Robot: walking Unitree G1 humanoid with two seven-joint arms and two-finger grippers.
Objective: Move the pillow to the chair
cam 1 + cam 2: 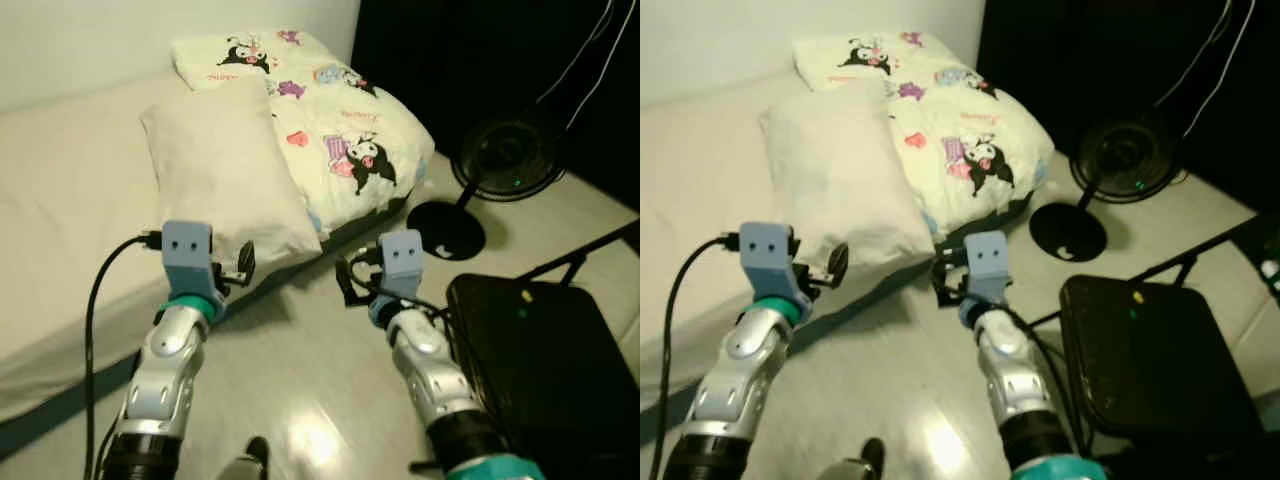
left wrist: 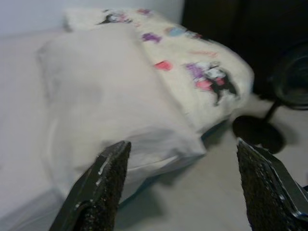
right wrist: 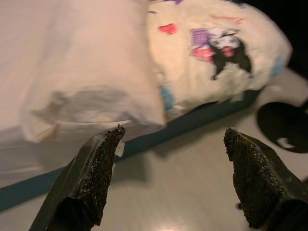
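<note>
Plain, soft, rectangular pillow (image 1: 225, 175) lies on the bed (image 1: 60, 190); left tool (image 2: 180, 185) and right tool (image 3: 171, 178), both released, hover near its wrinkled corner.

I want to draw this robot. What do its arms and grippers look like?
Both arms are shiny silver, made of rounded segments, with a teal ring at the left wrist. On top of each wrist sits a light blue box. A black cable loops from the left arm. The left gripper and the right gripper each have two long black fingers with rough, gritty pads.
</note>
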